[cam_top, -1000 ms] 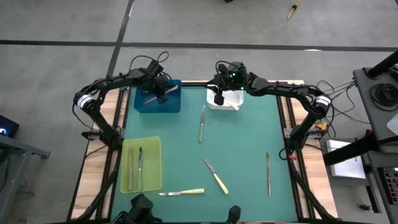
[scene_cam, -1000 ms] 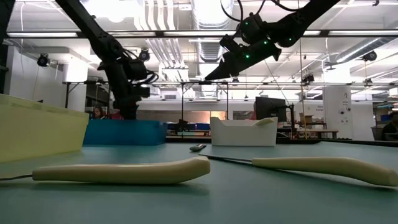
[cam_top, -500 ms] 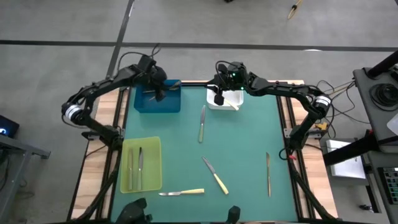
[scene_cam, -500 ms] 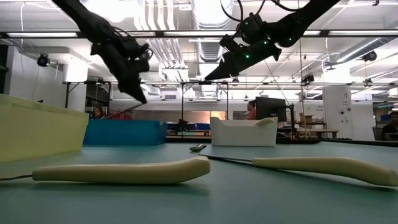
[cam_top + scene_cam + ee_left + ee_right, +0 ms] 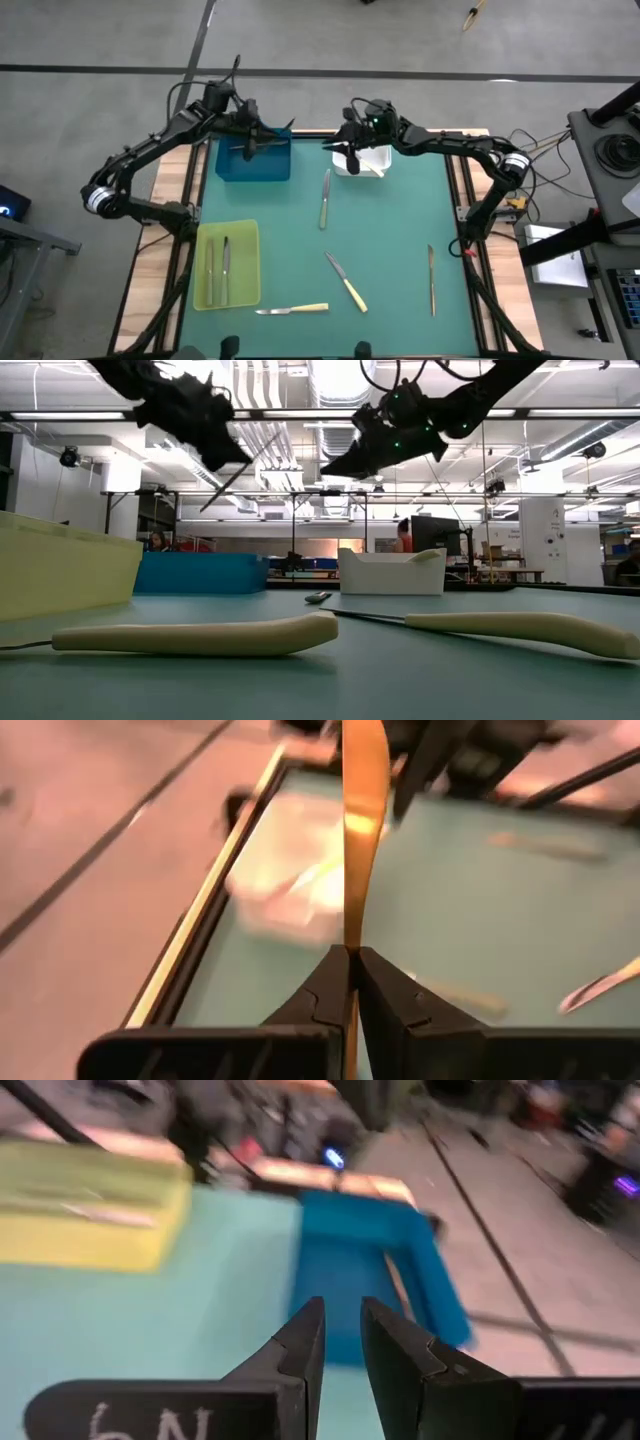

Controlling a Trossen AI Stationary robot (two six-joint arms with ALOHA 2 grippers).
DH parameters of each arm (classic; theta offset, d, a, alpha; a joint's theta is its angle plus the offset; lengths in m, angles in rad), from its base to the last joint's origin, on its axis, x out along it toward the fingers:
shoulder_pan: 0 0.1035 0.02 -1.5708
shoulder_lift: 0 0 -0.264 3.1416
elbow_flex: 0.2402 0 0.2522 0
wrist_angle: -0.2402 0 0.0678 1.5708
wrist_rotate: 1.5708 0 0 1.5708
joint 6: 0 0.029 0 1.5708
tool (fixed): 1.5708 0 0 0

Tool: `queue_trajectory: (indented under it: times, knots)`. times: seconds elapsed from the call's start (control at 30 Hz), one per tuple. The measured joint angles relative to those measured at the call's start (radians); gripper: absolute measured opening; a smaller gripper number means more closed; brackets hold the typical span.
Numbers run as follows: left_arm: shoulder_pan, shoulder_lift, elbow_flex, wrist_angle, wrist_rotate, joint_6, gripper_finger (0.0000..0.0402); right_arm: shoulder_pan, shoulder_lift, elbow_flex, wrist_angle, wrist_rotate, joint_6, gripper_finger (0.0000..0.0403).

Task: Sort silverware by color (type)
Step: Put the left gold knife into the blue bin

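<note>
From the high view, the left gripper (image 5: 250,135) is hanging over the blue tray (image 5: 272,166) with a slim utensil (image 5: 249,147) pinched in it, while the right gripper (image 5: 345,148) is hovering by the white tray (image 5: 379,158), jaws a little apart and holding nothing. Loose silverware is lying on the green mat (image 5: 390,240): a knife (image 5: 325,199) mid-table, another knife (image 5: 346,282) nearer the front, a third (image 5: 291,310) by the front edge, one piece (image 5: 431,280) on the right, plus two in the yellow-green tray (image 5: 250,262). In the low view both arms are sitting high above the trays. The left wrist view is showing the fingers clamped shut on the utensil's thin stem. The right wrist view is showing a small gap between the fingers. I'd guess it's mid-carry; next up is probably opening the right gripper and handing the utensil over to it.
</note>
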Motion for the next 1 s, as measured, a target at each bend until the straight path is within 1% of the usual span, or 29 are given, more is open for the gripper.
queue_trajectory:
  times: [0.07,0.2,0.3,0.4,0.53,0.6,0.77,1.0]
  knots:
    - [-0.019,-0.008,0.000,0.048,0.048,-0.026,0.0000,0.002,0.028,0.000,0.083,-0.056,0.035,0.0059]
    - [-0.069,-0.008,0.000,0.113,0.129,-0.059,0.0000,0.014,0.084,0.000,0.214,-0.082,0.091,0.0072]
    - [-0.119,0.001,0.000,0.118,0.141,-0.066,0.0000,0.016,0.108,0.000,0.286,-0.084,0.130,0.0098]
    - [-0.163,0.013,0.000,0.116,0.141,-0.068,0.0000,0.016,0.109,0.000,0.295,-0.097,0.152,0.0130]
    - [-0.209,0.039,0.000,0.127,0.140,-0.078,0.0000,0.018,0.107,0.000,0.334,-0.243,0.164,0.0170]
    - [-0.230,0.054,0.000,0.129,0.140,-0.083,0.0000,0.021,0.106,0.000,0.355,-0.298,0.177,0.0186]
    - [-0.295,0.099,0.000,0.152,0.168,-0.095,0.0000,0.024,0.106,0.000,0.361,-0.450,0.168,0.0206]
    - [-0.357,0.168,0.000,0.227,0.192,-0.143,0.0000,0.059,0.106,0.000,0.370,-0.527,0.111,0.0205]
